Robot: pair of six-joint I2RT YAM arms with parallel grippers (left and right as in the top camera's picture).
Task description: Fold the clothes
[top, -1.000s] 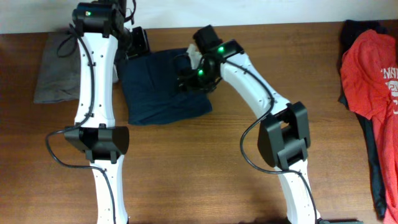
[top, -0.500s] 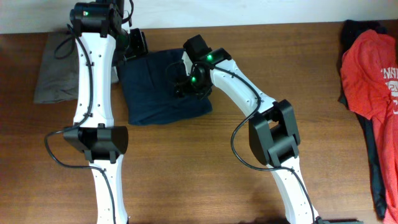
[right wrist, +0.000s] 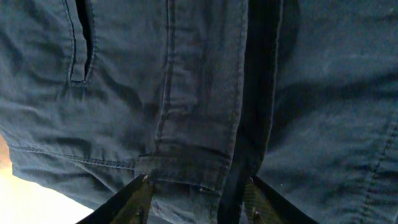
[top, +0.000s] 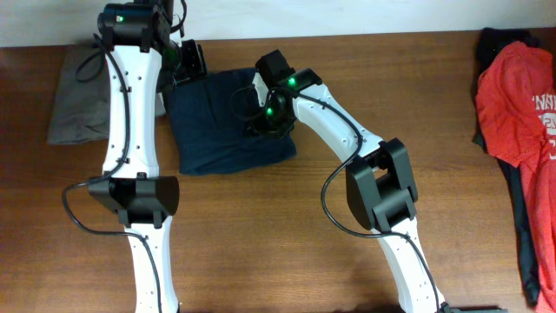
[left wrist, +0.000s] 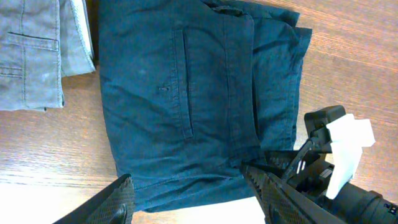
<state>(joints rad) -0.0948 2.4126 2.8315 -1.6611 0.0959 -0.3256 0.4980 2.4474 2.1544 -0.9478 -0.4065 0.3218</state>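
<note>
Navy garment (top: 217, 130) lies folded beneath left gripper (left wrist: 186, 177) and right gripper (right wrist: 198, 182), both spread wide.

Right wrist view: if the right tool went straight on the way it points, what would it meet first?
The dark navy garment: it fills the view just past the right tool, whose fingers stand open over a stitched seam. Contact looks near, though depth is unclear.

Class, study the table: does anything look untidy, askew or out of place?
Yes. The red T-shirt at the right edge of the table lies crumpled and unfolded over another dark garment, while the grey garment and navy garment lie folded flat. The navy one's layers sit stepped at one side.
</note>
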